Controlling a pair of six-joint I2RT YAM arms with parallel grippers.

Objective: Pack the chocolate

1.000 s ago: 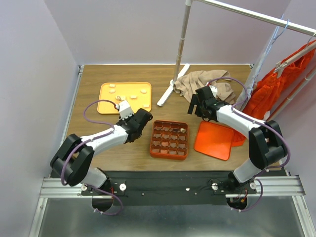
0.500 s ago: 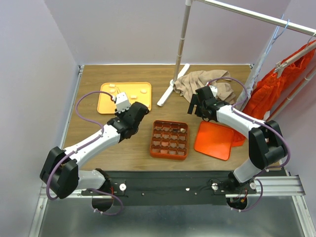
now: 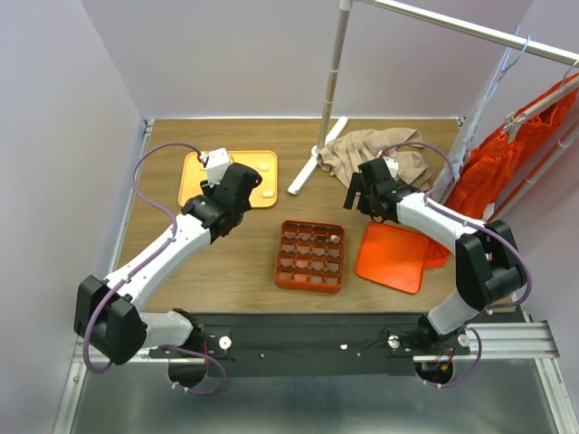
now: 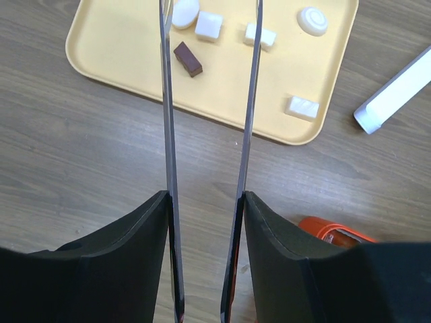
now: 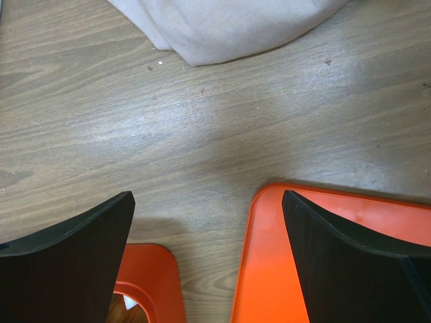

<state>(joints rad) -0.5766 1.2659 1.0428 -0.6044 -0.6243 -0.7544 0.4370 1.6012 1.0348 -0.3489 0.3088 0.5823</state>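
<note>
Wood-grain table carries a yellow tray near its far left corner, and most of the chocolate lies loose on that tray. There are five cream-white pieces there: a round one toward the tray's far right, an oval and two square ones further left, and one alone near the tray's near right corner. A single brown bar lies among them.

The left gripper hangs over the tray's near edge. Its thin fingers stand parted with bare wood and tray showing between them, gripping nothing. The brown bar sits just inside one finger.

An orange gridded box stands at the middle of the table toward the near edge. One pale lump rests in its far right corner compartment; what fills the other cells I cannot tell.

A flat orange tray lies just beside the box on the right. The right gripper is spread wide and empty above the table between the two.

Beyond it lies a crumpled beige cloth.
</note>
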